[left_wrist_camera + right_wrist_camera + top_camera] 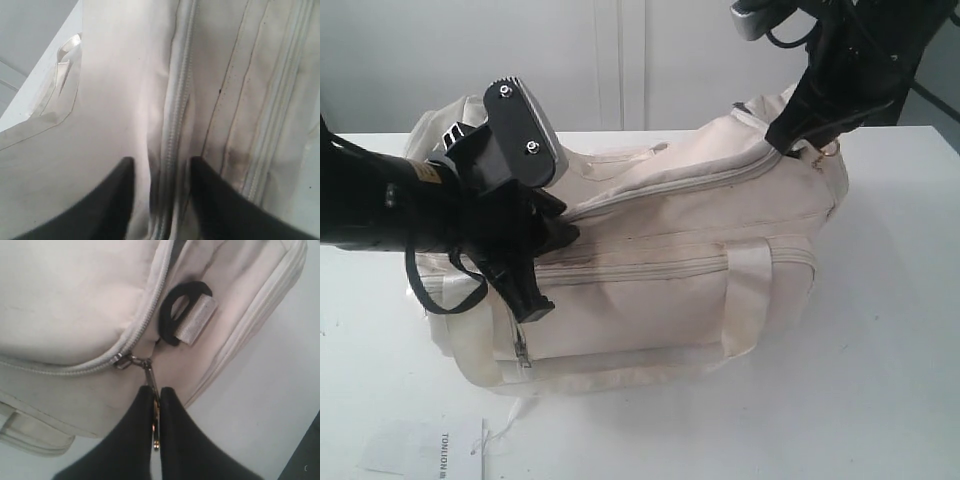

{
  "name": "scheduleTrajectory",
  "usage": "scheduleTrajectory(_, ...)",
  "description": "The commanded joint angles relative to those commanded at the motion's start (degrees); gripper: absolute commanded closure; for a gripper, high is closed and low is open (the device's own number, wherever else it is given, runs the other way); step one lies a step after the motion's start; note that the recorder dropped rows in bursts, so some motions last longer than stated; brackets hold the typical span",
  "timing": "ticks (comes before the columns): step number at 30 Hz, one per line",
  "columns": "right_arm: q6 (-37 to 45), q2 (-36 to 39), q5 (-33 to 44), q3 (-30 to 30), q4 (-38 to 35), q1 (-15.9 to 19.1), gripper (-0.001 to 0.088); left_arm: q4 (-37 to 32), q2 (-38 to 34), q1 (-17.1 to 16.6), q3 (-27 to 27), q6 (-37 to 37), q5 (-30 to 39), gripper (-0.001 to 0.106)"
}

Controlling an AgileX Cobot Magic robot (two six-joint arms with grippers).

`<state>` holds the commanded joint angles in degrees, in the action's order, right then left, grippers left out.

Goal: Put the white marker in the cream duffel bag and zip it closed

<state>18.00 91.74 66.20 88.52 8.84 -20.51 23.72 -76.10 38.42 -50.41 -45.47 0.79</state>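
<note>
The cream duffel bag stands upright on the white table, its curved top zip running toward the right end. At the bag's left part, my left gripper presses in. Its fingers hold a raised fold of fabric with the zip line between them. My right gripper is at the bag's right end, shut on the metal zip pull. The slider sits just beside a dark end ring. The white marker is out of view.
A white paper sheet with print lies at the table's front left. The white table stretches right of and in front of the bag. A wall stands behind. The bag's pale handle hangs over its front.
</note>
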Motion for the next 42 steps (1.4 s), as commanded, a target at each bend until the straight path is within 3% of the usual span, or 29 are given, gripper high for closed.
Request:
scheduleTrajectory(1, 0.0, 0.0, 0.0, 0.0, 0.0, 0.0, 0.0868, 1.0, 1.2, 0.0, -0.4, 3.7, 0.8, 0.015)
scheduleTrajectory(2, 0.3, 0.0, 0.0, 0.0, -0.1, 0.0, 0.0868, 1.2, 2.8, 0.0, -0.9, 6.9, 1.9, 0.016)
scheduleTrajectory(5, 2.8, 0.0, -0.4, 0.0, -1.0, 0.0, 0.0868, 6.2, 7.1, 0.5, -4.1, 13.7, 5.4, 0.034)
scheduleTrajectory(9, 2.9, 0.0, 1.1, 0.0, -1.6, 0.0, 0.0868, 7.9, 5.3, 7.3, -6.5, 10.0, 5.0, 0.035)
scheduleTrajectory(11, 3.6, 0.0, 2.0, 0.0, -1.6, 0.0, 0.0868, 7.7, 2.8, 10.3, -7.1, 7.9, 2.2, 0.035)
scheduleTrajectory(16, 3.8, 0.0, 3.0, 0.0, -1.6, 0.0, 0.0868, 7.8, -3.4, 13.2, -7.8, 9.7, -11.8, 0.036)
scheduleTrajectory(28, 4.3, 0.0, 1.3, 0.0, -1.6, 0.0, 0.0868, 6.0, -15.4, 13.6, -17.8, 9.5, -10.1, 0.036)
scheduleTrajectory(38, 4.3, 0.0, 0.9, 0.0, -1.9, 0.0, 0.0868, 6.0, -20.7, 13.6, -21.6, 9.4, -10.6, 0.039)
scheduleTrajectory(40, 4.3, 0.0, 0.9, 0.0, -1.9, 0.0, 0.0868, 6.0, -21.2, 13.6, -22.1, 9.4, -10.6, 0.042)
scheduleTrajectory(42, 4.4, 0.0, 0.9, 0.0, -2.4, 0.0, 0.0868, 6.0, -21.6, 13.6, -22.3, 9.4, -10.4, 0.054)
